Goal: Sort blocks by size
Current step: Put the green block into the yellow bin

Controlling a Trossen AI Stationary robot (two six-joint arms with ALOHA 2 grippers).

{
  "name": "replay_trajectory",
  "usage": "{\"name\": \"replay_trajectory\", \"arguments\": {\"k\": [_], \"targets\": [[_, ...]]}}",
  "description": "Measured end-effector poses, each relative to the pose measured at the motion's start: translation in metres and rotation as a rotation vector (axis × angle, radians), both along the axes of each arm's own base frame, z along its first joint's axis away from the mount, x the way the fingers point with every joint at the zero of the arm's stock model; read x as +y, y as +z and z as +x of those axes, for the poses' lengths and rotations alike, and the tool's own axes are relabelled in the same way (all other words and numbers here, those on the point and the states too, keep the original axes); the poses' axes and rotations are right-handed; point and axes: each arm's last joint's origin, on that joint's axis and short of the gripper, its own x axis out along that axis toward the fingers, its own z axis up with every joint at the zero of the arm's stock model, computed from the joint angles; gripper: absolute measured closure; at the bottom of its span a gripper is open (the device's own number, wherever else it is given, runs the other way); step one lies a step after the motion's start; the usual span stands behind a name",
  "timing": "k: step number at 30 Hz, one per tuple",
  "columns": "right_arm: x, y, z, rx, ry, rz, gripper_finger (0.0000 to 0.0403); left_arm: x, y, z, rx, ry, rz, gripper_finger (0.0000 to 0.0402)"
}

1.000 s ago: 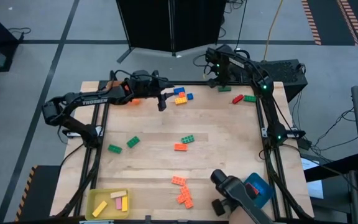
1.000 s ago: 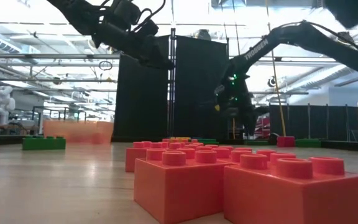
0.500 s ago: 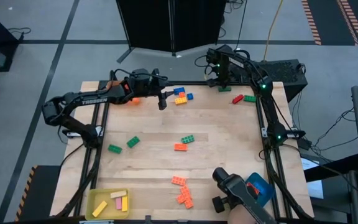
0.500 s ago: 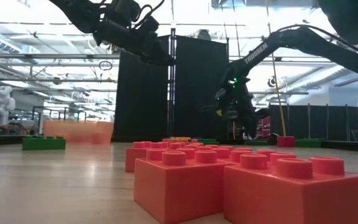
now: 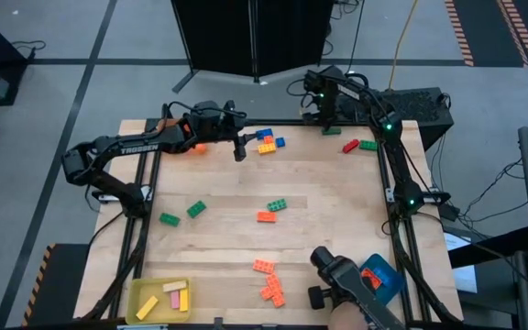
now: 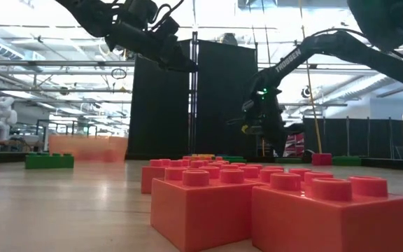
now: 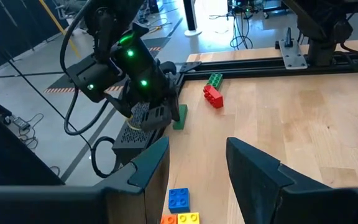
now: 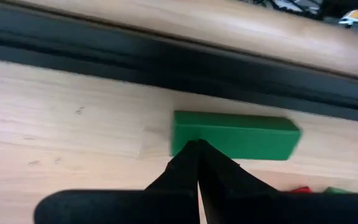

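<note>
At the table's near edge a yellow tray [image 5: 160, 301] holds four blocks, yellow and what look like pink. A blue tray [image 5: 381, 280] sits at the near right, partly hidden. Loose blocks [image 5: 269, 280] lie scattered mid-table. Far back, the left gripper [image 5: 239, 150] hovers with fingers apart, holding nothing, beside a blue-orange cluster [image 5: 266, 141]. The right gripper [image 8: 197, 154], clenched empty, points at a green block [image 8: 234, 137].

The left tool [image 5: 239, 153] has edged slightly toward the table's far edge.
</note>
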Motion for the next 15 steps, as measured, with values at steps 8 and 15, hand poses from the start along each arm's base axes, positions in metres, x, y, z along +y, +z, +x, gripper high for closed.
{"name": "replay_trajectory", "arguments": {"k": [8,15], "targets": [[0.0017,0.0004,0.0024,-0.029,-0.014,0.022,0.0403,-0.0014,0.0047,-0.0025,-0.013,0.0,0.007,0.024],[0.0101,0.0022,0.0105,-0.082,0.017,0.091,0.0403,-0.0016,0.0056,-0.0031,-0.015,0.001,0.007,0.024]]}}
